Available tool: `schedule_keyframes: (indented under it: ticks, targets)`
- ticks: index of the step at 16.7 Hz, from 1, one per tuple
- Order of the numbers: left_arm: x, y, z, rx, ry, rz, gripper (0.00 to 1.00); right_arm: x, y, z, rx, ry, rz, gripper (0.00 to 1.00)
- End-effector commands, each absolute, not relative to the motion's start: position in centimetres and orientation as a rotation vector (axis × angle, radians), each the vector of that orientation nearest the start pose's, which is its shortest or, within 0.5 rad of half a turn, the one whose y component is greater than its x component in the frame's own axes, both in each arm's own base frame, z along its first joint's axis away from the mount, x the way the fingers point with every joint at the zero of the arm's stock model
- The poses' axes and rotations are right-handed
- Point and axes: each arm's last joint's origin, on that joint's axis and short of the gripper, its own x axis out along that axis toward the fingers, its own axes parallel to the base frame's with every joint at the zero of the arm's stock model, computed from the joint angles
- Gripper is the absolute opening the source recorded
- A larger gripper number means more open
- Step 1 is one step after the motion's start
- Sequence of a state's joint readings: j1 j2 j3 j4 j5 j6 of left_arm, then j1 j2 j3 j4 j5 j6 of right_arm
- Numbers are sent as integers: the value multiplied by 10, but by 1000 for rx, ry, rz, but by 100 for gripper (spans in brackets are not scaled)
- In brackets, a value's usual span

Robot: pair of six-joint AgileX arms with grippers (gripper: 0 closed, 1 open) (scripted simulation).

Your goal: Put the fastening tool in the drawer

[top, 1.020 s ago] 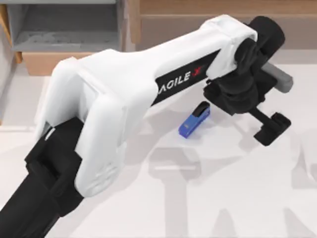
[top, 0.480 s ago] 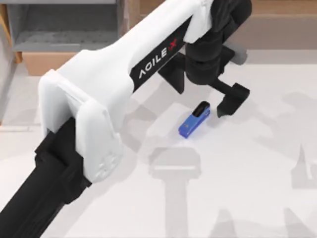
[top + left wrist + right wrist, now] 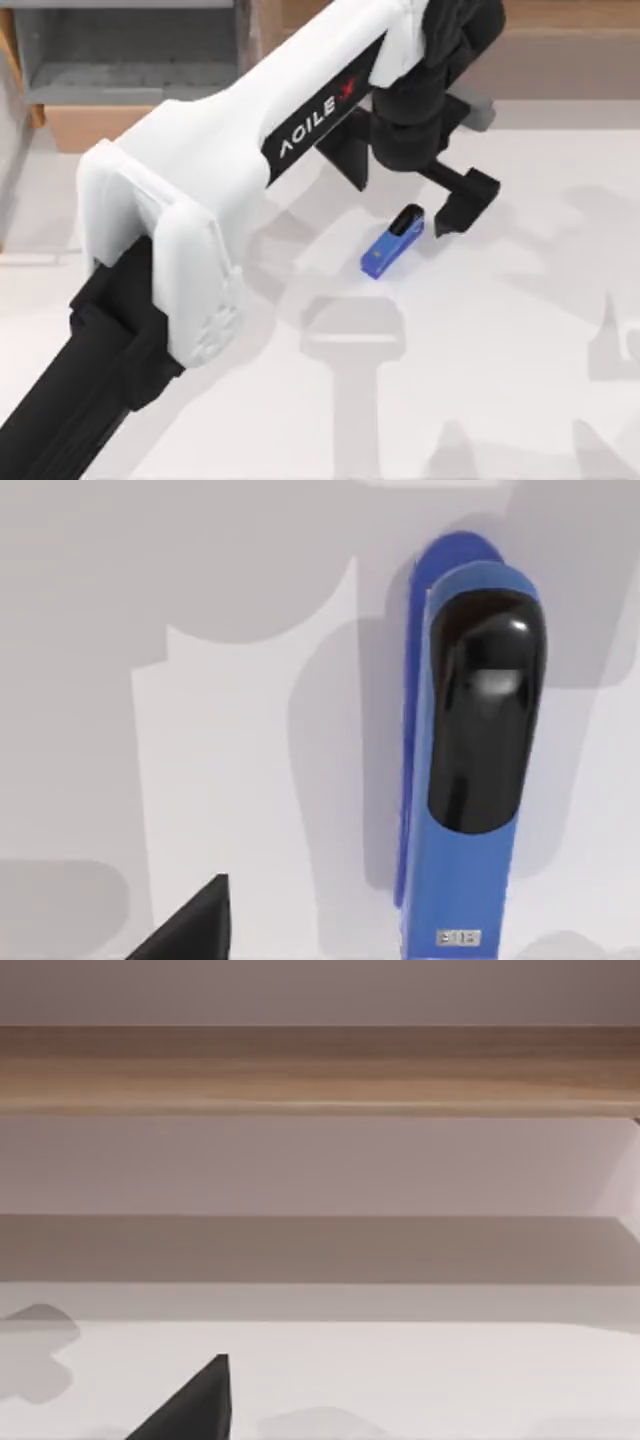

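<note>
The fastening tool [image 3: 393, 243], a small blue stapler with a black top, lies on the white table right of centre. My left gripper [image 3: 405, 185] hangs open just above and behind it. One finger [image 3: 466, 203] is beside the stapler's black end and the other finger [image 3: 347, 152] is farther left. Neither touches it. In the left wrist view the stapler [image 3: 475, 770] lies close below, with one fingertip [image 3: 195, 925] off to its side. The drawer [image 3: 130, 75] stands pulled open at the back left, grey inside with a tan front panel [image 3: 95, 125].
A long brown wooden shelf unit [image 3: 560, 40] runs along the back right, and the right wrist view faces the shelf unit [image 3: 320, 1070]. My right arm is parked, with one fingertip [image 3: 195, 1405] held wide to the side. My left arm's white link [image 3: 230, 170] crosses the table's left half.
My left arm has swung left from the stapler's right side and turned its wrist, bringing the open gripper over the stapler. In the last half second it barely moved. The stapler stayed put.
</note>
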State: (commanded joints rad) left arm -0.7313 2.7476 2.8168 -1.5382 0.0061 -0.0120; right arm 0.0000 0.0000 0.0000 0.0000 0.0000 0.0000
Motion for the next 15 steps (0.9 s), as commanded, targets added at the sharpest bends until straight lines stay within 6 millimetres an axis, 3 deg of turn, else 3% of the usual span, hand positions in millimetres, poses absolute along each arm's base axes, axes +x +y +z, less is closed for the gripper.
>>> schedule_keyframes:
  ticks: [10, 15]
  targets:
    - [399, -345, 118, 516, 1404, -565, 100, 106, -1, 160, 0, 0, 0, 100]
    - [398, -344, 112, 516, 1405, -565, 100, 106, -1, 160, 0, 0, 0, 100]
